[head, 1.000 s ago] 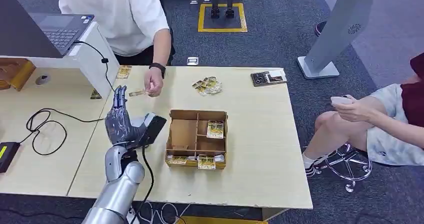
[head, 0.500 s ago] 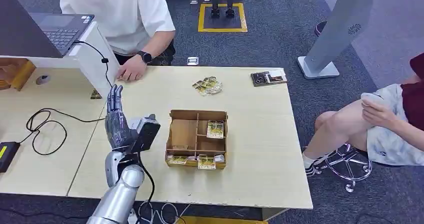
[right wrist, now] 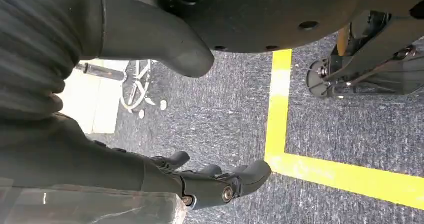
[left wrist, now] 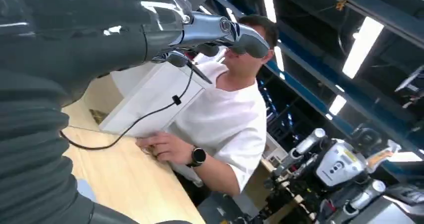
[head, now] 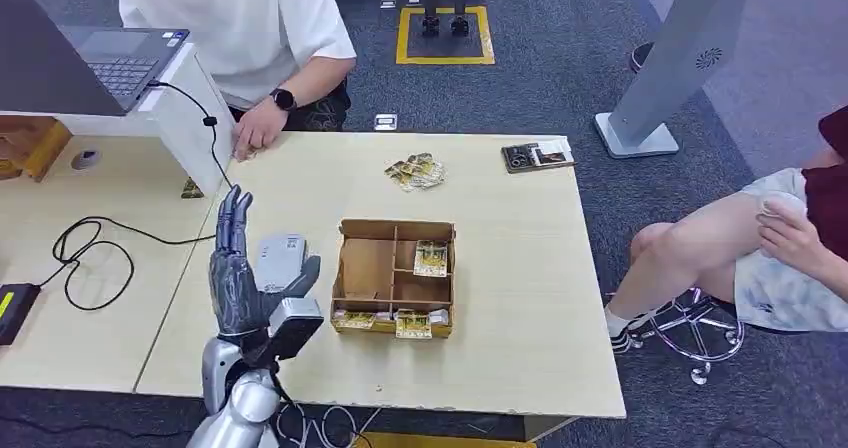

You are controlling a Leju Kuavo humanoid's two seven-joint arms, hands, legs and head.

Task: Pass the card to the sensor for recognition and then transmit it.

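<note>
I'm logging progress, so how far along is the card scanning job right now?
Done: cannot tell whether any card was scanned or passed on. In hand: nothing; the left hand is raised beside the grey sensor pad with fingers spread, holding no card. Left: cards lie in the divided box and in a loose pile beyond it, so likely another pickup.

The sensor (head: 281, 259) is a flat, light grey rounded device lying face up on the table, towards its left edge and just left of the cardboard divider box. Cards (head: 431, 258) with yellow and green printing lie in the box: one flat in the upper right compartment, several more (head: 397, 321) along the row of compartments nearest the table's front edge. A loose pile of like cards (head: 415, 171) lies near the table's far edge, about midway along it.
</note>
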